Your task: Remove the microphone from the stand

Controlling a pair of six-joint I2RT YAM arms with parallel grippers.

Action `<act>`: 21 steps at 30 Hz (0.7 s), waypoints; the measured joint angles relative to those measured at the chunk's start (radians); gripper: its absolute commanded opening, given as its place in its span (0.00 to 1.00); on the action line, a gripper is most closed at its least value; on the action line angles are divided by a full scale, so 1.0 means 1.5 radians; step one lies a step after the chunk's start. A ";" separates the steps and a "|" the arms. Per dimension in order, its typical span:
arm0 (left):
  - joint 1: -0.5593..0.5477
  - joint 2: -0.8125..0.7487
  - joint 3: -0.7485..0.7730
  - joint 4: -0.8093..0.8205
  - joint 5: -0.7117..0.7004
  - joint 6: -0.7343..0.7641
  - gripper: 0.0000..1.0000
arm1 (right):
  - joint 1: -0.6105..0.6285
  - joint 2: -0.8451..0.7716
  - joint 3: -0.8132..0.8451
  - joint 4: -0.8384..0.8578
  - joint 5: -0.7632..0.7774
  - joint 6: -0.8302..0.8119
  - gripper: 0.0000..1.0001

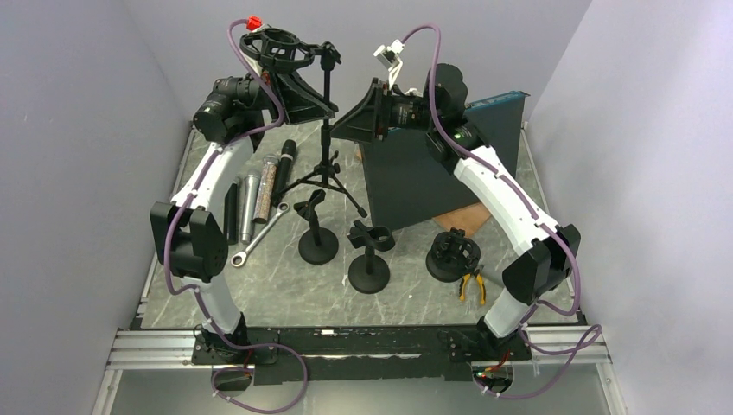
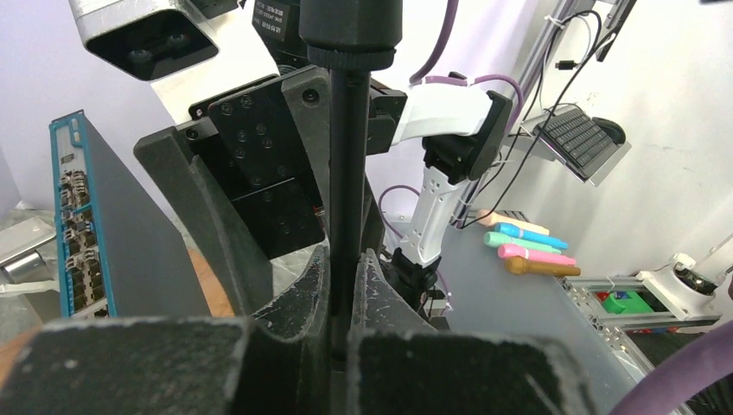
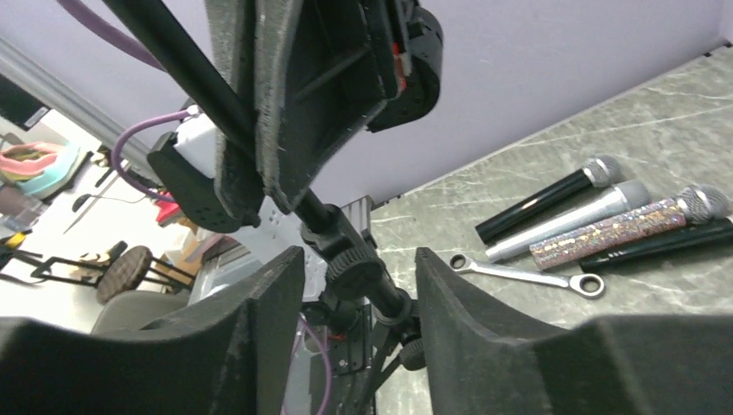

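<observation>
Bracing step: the left gripper (image 2: 346, 290) is clenched on the stand pole (image 2: 348, 173), near the table's (image 1: 406, 298) far edge. The right gripper (image 3: 358, 270) straddles the pole's collar (image 3: 353, 275), jaws parted and not touching it. The next move probably calls for closing the right gripper on the collar; no microphone can be made out in the shock mount on top.

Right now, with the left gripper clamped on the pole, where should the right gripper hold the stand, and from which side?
Probably the ribbed collar just below the left gripper: it is thicker than the smooth pole, so less likely to slip. Come in level from the right arm's side, since the pole stands upright; the right gripper has its open jaws either side of it.
</observation>
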 measured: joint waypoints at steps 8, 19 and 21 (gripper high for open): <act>-0.005 0.000 0.001 0.000 0.001 -0.003 0.00 | 0.001 0.000 -0.012 0.036 -0.039 0.022 0.49; -0.005 0.001 0.030 0.002 0.001 -0.040 0.00 | -0.004 0.000 -0.045 0.056 -0.067 0.033 0.50; -0.005 0.001 0.030 0.002 0.001 -0.047 0.00 | -0.006 -0.001 -0.045 0.057 -0.069 0.033 0.50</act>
